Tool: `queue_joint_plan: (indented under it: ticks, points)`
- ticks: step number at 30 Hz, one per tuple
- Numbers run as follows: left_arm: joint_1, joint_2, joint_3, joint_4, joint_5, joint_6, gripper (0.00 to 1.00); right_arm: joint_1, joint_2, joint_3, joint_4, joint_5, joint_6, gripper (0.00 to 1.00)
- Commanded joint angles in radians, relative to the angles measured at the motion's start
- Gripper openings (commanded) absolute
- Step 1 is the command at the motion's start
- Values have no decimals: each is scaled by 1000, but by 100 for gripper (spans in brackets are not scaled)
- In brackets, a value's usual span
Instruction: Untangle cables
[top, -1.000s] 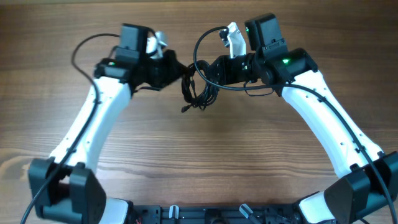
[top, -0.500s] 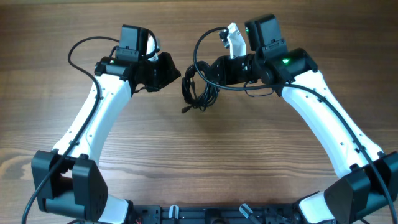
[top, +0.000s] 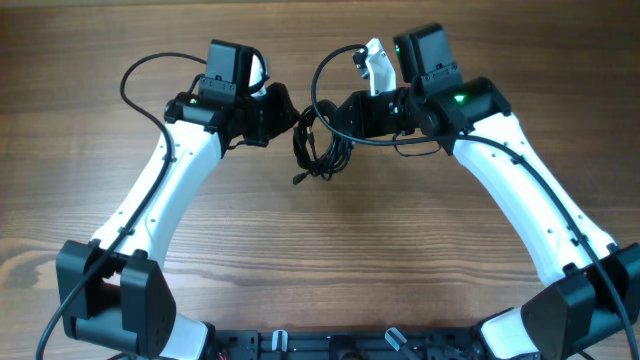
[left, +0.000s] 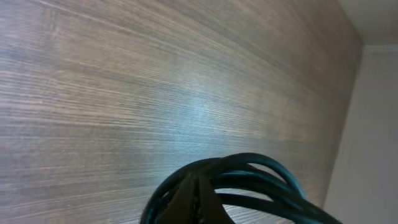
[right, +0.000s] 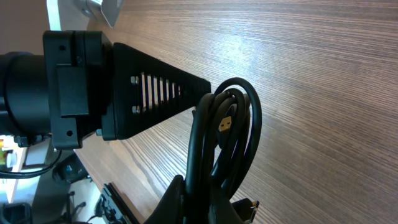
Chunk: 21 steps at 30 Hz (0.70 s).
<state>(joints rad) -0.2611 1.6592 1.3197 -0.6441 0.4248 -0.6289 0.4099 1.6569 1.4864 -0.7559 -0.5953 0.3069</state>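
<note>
Right gripper at cables (top: 318, 148), lengthwise front-to-back

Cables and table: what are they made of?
The cables look like rubbery plastic, smooth and slightly shiny, bending in soft loops. One plug shows a gold-coloured, probably metal tip. The table looks like wood or wood-look laminate: streaky brown grain, faint sheen.

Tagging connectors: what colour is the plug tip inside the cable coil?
Gold-yellow plug tip on black cables; right wrist view shows best.

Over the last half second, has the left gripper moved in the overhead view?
Yes. The left gripper shifted right, closing on the unmoved cables.
</note>
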Motion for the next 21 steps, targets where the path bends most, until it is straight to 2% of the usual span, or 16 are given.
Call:
queue_joint_plan:
  ticks: [1, 8, 12, 17, 21]
  points:
    - [-1, 12, 7, -23, -67, 20, 4, 5, 6, 11, 3, -35, -21, 4]
    - [-18, 12, 7, -39, -93, 20, 4, 5, 6, 11, 3, -35, -21, 4]
    - [-77, 12, 7, -37, -96, 20, 4, 5, 6, 11, 3, -35, -20, 4]
    - [-68, 12, 7, -23, -111, 19, 4, 5, 6, 11, -14, -35, -38, 4]
    - [-65, 12, 7, -14, -200, 19, 4, 5, 6, 11, -16, -35, -42, 4]
